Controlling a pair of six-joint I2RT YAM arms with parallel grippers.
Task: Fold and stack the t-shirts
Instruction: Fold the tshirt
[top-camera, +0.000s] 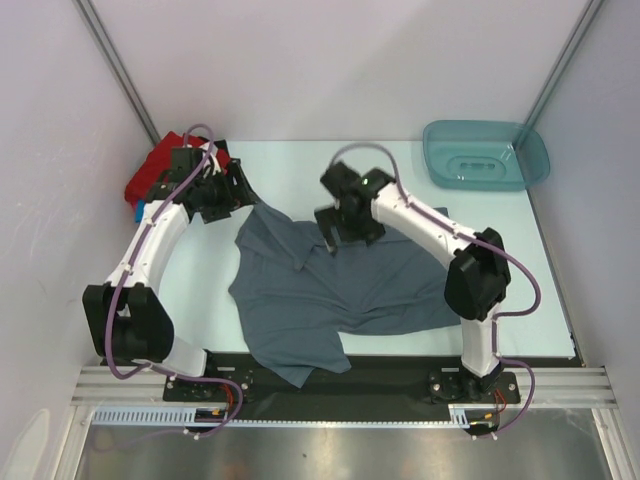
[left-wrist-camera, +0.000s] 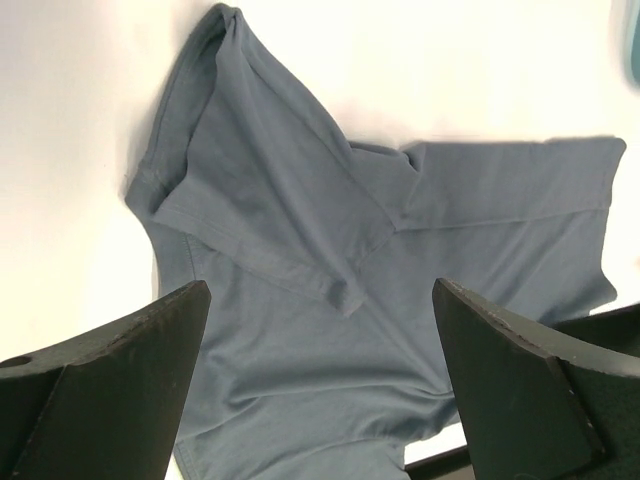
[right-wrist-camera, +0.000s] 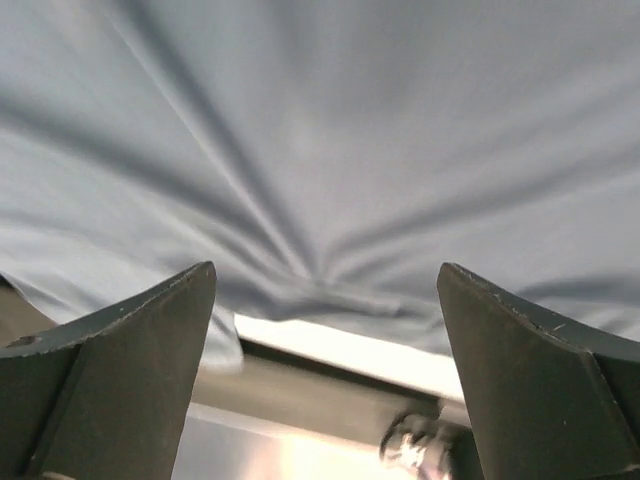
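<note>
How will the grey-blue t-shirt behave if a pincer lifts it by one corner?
Probably floppy: the grey-blue t-shirt lies creased, one sleeve flopped over its body. Lifted, it would likely drape and bunch. Its other sleeve overhangs the table edge, so pushing may slide it off.

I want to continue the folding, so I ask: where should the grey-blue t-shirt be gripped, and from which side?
Probably the sleeve that is folded over the body of the grey-blue t-shirt, at its free hem. That edge lies loose on top of the cloth, so a finger could slip under it. Come from the left with the open left gripper, which faces it.
</note>
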